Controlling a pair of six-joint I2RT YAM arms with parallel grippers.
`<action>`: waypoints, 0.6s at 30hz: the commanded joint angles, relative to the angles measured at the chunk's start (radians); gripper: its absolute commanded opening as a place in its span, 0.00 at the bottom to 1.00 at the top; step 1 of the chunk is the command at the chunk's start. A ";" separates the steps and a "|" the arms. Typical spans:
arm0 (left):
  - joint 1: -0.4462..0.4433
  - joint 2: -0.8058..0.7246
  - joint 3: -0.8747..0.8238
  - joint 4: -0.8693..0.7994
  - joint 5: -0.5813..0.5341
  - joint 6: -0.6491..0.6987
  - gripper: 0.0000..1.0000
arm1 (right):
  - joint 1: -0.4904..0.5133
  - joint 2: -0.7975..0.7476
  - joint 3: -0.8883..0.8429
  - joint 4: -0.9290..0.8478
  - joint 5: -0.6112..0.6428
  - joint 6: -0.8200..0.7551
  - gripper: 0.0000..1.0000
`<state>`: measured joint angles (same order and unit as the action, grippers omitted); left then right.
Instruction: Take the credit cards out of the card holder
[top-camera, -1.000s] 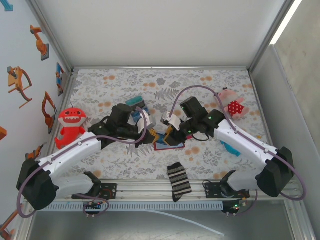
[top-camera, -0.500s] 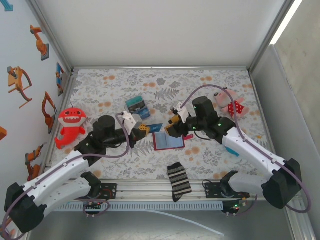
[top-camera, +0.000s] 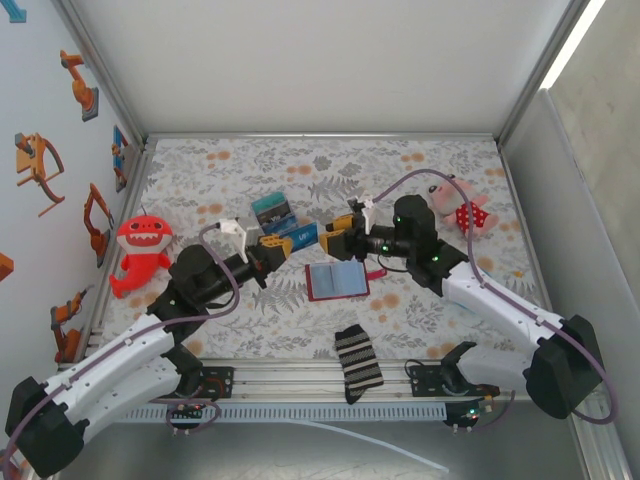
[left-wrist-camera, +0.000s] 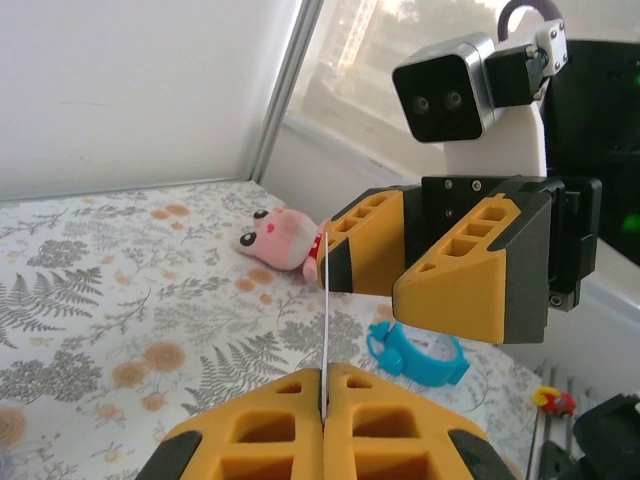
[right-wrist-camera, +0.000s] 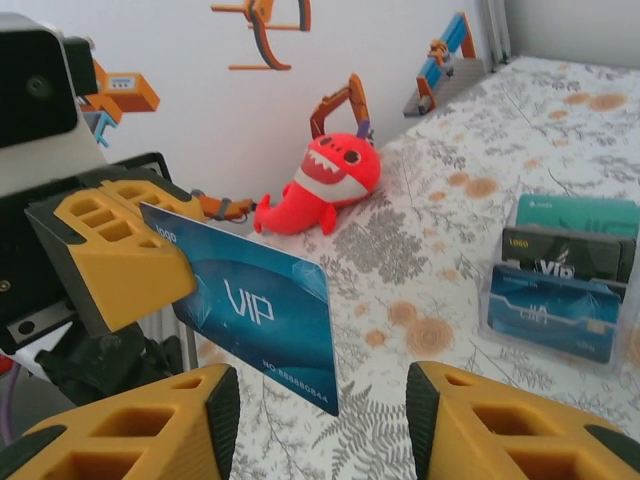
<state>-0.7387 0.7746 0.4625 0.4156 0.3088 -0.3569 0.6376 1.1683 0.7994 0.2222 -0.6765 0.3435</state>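
Floral table (top-camera: 420, 170) here, going front to back: striped sock (top-camera: 358, 362) by the near edge, then the card holder (top-camera: 336, 281) lying open and flat just behind it. Past that, the left gripper (top-camera: 280, 246) is pinched tight on a blue VIP card (top-camera: 304, 236), held upright off the table. Facing it, the right gripper (top-camera: 331, 235) has its jaws apart and isn't gripping the card. Further back there's a clear card stand (top-camera: 272, 210), red shark (top-camera: 140, 252) left, pink plush (top-camera: 458, 208) right.

bright, even daylight; sharp focus
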 joint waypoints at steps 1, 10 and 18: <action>0.003 0.009 0.006 0.117 0.038 -0.080 0.00 | -0.004 0.007 -0.013 0.118 -0.043 0.057 0.47; 0.004 0.029 -0.015 0.229 0.075 -0.123 0.00 | -0.004 0.069 -0.004 0.265 -0.177 0.144 0.36; 0.004 0.052 -0.033 0.297 0.067 -0.136 0.00 | -0.003 0.067 -0.005 0.312 -0.231 0.169 0.05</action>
<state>-0.7330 0.8188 0.4385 0.6437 0.3504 -0.4713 0.6365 1.2434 0.7979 0.4767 -0.8768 0.5026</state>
